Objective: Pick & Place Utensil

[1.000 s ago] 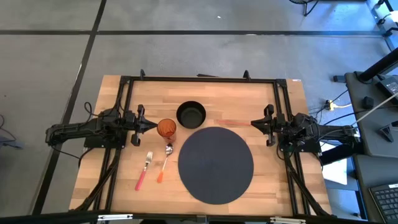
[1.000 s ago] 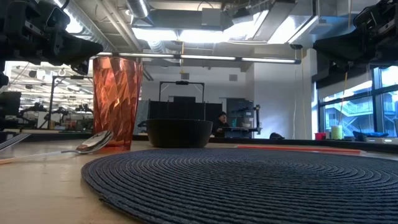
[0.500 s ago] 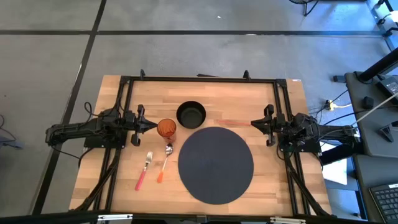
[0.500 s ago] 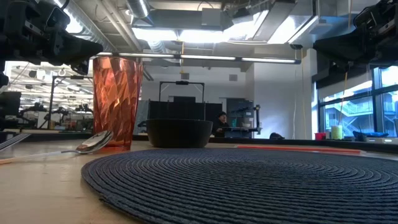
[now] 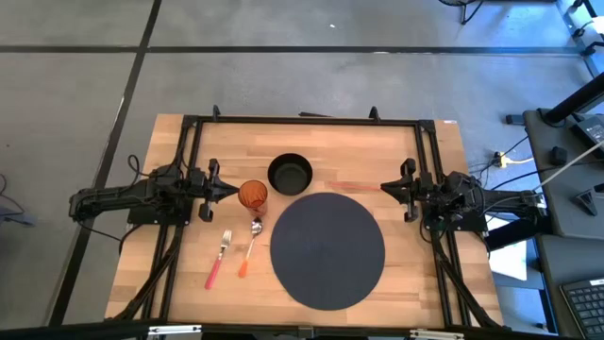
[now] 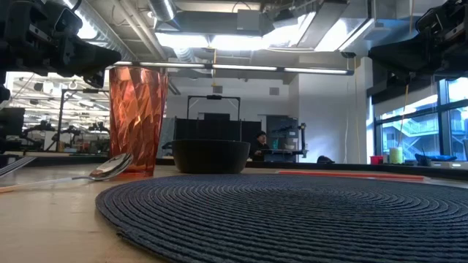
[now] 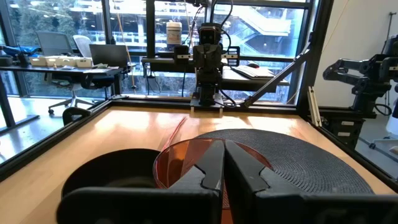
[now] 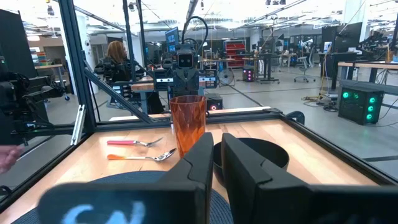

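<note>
A fork [image 5: 217,260] with a pink handle and a spoon [image 5: 249,247] with an orange handle lie flat side by side on the wooden table, left of a dark round placemat [image 5: 327,250]. An orange tumbler [image 5: 252,195] stands upright beyond them. A black bowl [image 5: 290,174] sits next to it. My left gripper [image 5: 233,190] is shut and level, hovering just left of the tumbler's rim and above it [image 7: 224,144]. My right gripper [image 5: 384,187] is shut and level at the table's right side [image 8: 217,138], facing the tumbler [image 8: 188,121], the spoon [image 8: 142,156] and the fork [image 8: 134,142].
A black frame [image 5: 302,121] runs round the table top. The placemat [image 6: 292,212] fills the table's near middle. In the low view the spoon's bowl [image 6: 111,166] lies in front of the tumbler [image 6: 137,120]. A person [image 8: 115,59] sits in the room beyond the table.
</note>
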`<state>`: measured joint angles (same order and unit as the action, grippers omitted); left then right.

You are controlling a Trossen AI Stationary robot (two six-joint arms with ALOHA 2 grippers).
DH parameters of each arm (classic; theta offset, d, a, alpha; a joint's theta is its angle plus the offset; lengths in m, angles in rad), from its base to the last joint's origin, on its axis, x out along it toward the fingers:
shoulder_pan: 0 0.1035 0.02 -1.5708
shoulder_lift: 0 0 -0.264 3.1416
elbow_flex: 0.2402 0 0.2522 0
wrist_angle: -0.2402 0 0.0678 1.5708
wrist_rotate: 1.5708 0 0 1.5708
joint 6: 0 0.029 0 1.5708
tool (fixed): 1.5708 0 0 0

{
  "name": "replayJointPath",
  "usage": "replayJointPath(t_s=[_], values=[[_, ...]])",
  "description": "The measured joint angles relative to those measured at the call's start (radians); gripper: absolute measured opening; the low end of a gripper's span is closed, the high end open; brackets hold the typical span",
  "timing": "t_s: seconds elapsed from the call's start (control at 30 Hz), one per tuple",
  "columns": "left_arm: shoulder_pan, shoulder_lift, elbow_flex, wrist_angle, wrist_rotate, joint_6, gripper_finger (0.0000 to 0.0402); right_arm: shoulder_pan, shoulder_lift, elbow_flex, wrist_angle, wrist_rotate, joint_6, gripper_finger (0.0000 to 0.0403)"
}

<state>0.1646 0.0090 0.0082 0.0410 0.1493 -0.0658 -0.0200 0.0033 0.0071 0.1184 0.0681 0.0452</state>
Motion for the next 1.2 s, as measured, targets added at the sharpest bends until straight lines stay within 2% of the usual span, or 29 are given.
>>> replayJointPath(t_s=[1.2], values=[[0.0, 0.0, 0.0, 0.008, -0.004, 0.036, 0.0004, 0.0, 0.0, 0.0, 0.0, 0.0, 0.0, 0.0035]])
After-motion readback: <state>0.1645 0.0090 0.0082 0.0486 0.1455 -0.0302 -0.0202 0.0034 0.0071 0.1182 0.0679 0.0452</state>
